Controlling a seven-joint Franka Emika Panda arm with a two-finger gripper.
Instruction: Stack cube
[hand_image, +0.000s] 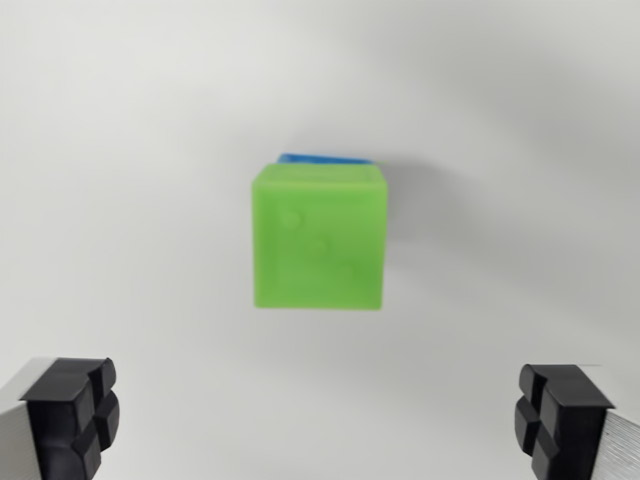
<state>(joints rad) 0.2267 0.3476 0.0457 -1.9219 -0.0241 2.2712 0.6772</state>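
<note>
Below us sits the green cube (318, 238) atop a blue cube (322, 158), only a sliver of blue showing at its far edge, mid white counter (120, 150). Our claw (318, 420) is wide open w/ nothing held, pads (75, 415) well apart.

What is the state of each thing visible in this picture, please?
green cube: sits on top of the blue cube, not held.
blue cube: underneath, almost fully hidden, only a thin edge shows.
gripper: open, empty, fingers wide apart and clear of the cubes.
</note>
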